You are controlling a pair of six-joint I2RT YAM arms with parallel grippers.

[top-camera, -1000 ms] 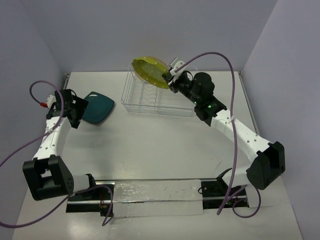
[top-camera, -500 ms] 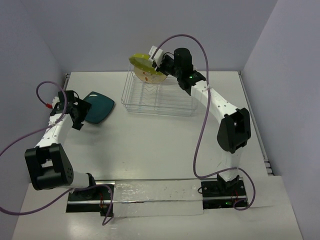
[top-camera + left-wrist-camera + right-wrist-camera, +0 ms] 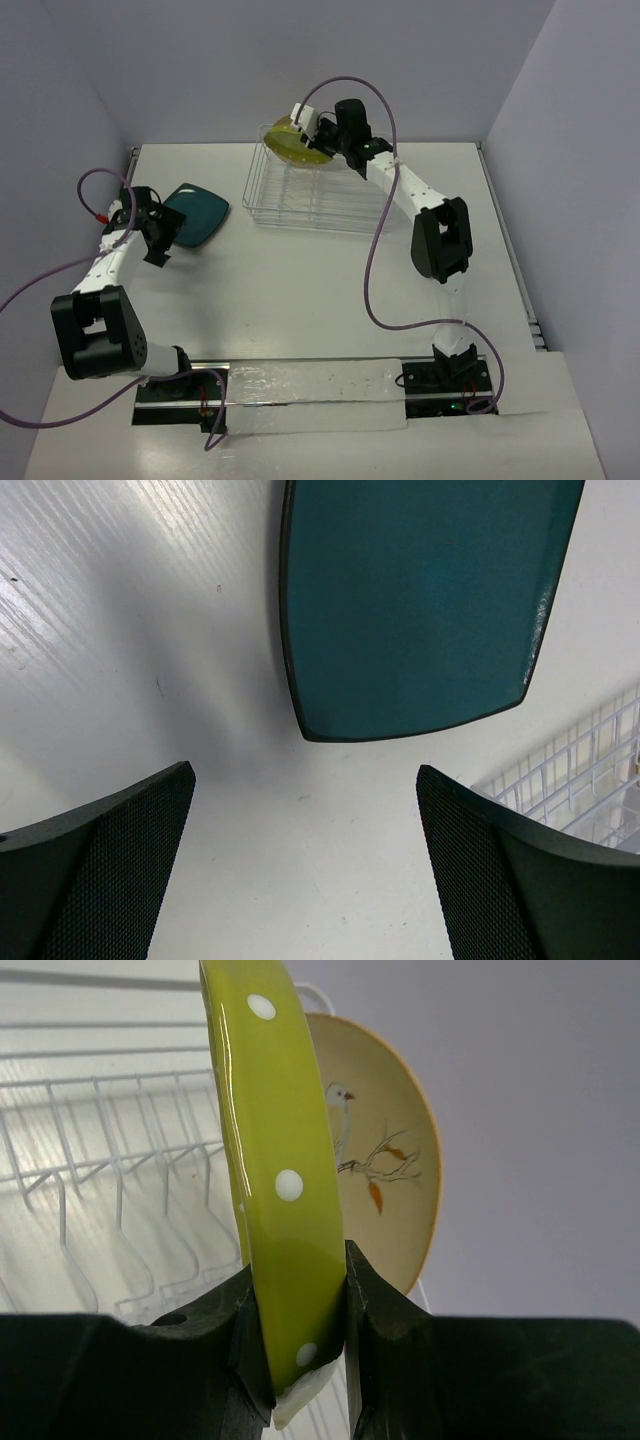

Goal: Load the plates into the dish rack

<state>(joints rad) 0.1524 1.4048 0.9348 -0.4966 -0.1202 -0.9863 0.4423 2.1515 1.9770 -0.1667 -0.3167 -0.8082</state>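
My left fingers (image 3: pixel 110 860) stand wide apart and hold nothing. They are poised low over the surface (image 3: pixel 120 630), with the near rim of the teal plate (image 3: pixel 420 610) just ahead of their tips. That plate lies flat, glazed and hard. I judge it stiff, fairly heavy, slick and easy to chip. With no gap showing under it, the place to take it is the raised rim at a rounded edge, one finger worked beneath the lip.

Farther off, my right fingers (image 3: pixel 380 1310) are closed narrow on the rim of the lime-green plate (image 3: pixel 285 1180), holding it on edge above the dish rack (image 3: pixel 90 1130). A rim pinch on glossy glaze could let it swing or slip, so I reckon it wants a firm squeeze and gentle lowering between the tines.

Beyond it the beige plate (image 3: pixel 385 1160) seems to stand upright at the rack's far end, though its foot is hidden.
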